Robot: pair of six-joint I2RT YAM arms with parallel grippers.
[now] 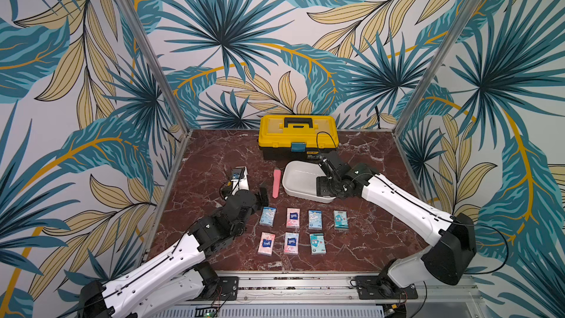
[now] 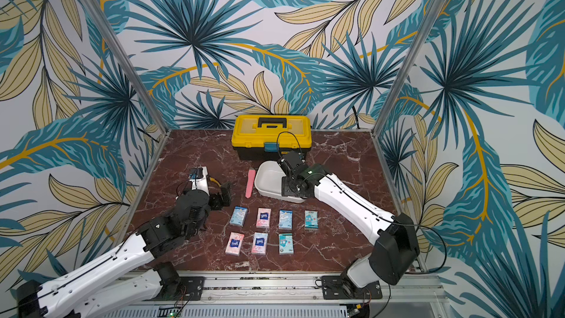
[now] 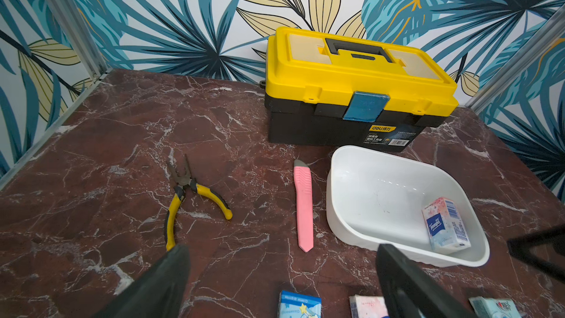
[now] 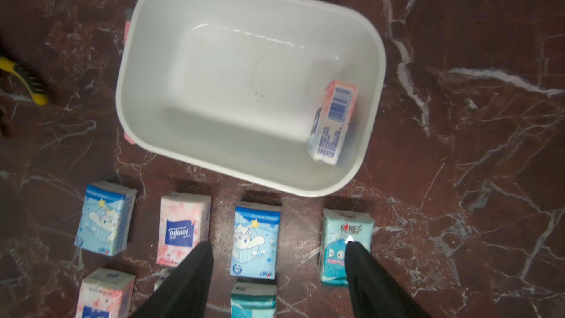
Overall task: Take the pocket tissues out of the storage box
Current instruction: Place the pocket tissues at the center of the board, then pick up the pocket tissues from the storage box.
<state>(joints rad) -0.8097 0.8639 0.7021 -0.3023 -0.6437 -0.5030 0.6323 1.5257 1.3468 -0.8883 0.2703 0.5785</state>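
A marble table (image 1: 367,240) carries a toolbox (image 1: 298,136), storage box (image 1: 301,178), pink knife (image 1: 276,183), pliers (image 3: 190,183) and seven pocket tissues (image 1: 293,218).

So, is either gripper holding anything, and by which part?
Nothing is held: left gripper and right gripper are open and empty. One tissue pack lies in the tub.

Seven pocket tissues (image 1: 293,218) in two rows — storage box (image 1: 298,178) just beyond.
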